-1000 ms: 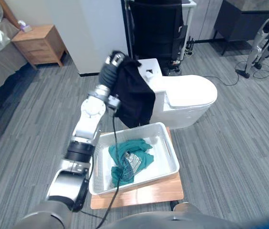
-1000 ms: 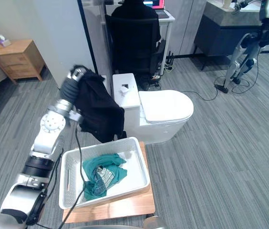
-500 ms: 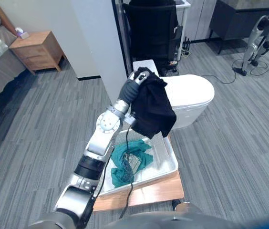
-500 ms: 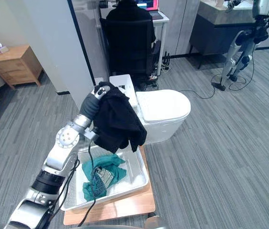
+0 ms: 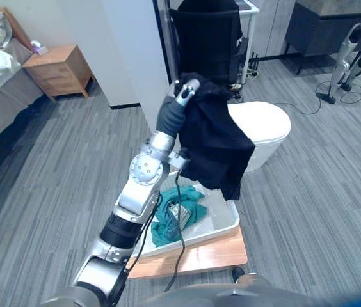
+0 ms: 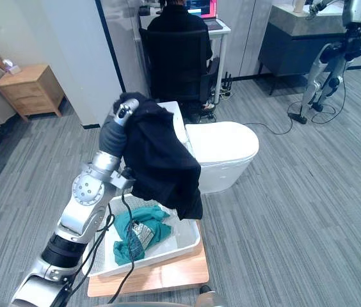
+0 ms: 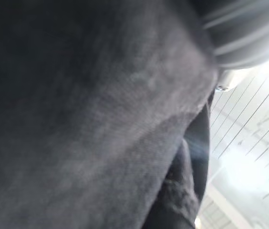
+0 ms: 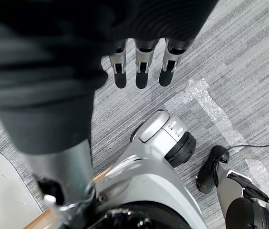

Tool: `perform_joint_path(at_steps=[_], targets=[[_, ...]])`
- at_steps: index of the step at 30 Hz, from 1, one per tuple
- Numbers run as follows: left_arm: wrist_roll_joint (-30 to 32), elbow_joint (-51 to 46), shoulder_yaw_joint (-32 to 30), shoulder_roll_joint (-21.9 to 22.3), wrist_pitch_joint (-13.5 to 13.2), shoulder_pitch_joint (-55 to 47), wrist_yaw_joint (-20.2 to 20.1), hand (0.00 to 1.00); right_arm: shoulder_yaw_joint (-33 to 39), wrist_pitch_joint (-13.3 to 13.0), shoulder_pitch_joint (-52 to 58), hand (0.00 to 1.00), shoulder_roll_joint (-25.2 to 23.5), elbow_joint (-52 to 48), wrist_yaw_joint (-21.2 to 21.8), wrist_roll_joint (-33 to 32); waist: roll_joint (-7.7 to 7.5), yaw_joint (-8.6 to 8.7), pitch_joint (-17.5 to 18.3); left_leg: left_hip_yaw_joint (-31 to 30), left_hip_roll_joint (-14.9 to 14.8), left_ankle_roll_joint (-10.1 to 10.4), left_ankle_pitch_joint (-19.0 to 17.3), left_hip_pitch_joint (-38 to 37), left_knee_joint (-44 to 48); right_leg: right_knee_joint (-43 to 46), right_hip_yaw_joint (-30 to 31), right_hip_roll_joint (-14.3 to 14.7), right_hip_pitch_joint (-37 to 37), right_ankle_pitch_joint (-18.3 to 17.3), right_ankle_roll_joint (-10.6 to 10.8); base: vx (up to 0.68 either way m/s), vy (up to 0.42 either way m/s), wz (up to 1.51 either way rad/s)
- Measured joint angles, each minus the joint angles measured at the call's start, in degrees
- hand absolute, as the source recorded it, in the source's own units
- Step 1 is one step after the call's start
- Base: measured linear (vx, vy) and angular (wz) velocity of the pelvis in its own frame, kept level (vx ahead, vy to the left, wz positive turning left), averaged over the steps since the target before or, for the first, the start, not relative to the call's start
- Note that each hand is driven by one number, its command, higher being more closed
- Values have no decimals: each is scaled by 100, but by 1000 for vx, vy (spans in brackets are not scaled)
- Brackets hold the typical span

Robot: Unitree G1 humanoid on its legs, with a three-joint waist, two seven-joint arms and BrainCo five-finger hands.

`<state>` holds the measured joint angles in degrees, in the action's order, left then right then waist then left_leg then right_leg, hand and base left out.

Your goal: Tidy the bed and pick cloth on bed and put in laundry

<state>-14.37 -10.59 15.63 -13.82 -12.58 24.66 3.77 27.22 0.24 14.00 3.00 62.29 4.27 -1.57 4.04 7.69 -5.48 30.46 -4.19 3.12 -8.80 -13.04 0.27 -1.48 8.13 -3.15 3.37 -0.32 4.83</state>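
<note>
Below left hand: teal cloth is already laid in basket.
Over left hand: black cloth is draped, not yet dropped; grasp cannot be told.
Right hand: held straight and slack, empty.

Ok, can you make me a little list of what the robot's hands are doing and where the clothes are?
left hand: raised high, cloth draped over it
black cloth: hanging from the left hand, lowest corner near the basket's right edge
white basket: sits on a wooden board
teal cloth: crumpled inside the basket
right hand: open, empty, pointing down at the floor
</note>
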Motion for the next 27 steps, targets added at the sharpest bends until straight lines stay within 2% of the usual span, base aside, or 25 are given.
perform_joint_path(at_steps=[4,11,21,27], targets=[[-2,-1,-54,-2,28,296,177,100,-91,10,16,0,32,0,-7,6,-46,-9,51,1,-1,-3,2,1,-1,-4,-14,2,-4,4,1,0,0,0],[0,-6,-284,-2,242,370,425,100,-90,24,14,0,16,1,-6,63,-120,53,116,2,14,-3,2,2,-8,-21,-37,-1,-11,14,10,0,0,0],[0,-19,-308,3,237,363,419,100,-85,11,12,0,-4,4,-55,70,-155,50,136,-1,11,-3,2,33,-17,-80,-85,-7,-49,50,11,0,0,0],[-3,-479,-358,104,194,317,562,100,-92,12,-22,0,-5,73,-123,79,-205,39,171,-86,15,-19,12,43,-16,-81,-160,-33,8,54,10,4,1,6]])
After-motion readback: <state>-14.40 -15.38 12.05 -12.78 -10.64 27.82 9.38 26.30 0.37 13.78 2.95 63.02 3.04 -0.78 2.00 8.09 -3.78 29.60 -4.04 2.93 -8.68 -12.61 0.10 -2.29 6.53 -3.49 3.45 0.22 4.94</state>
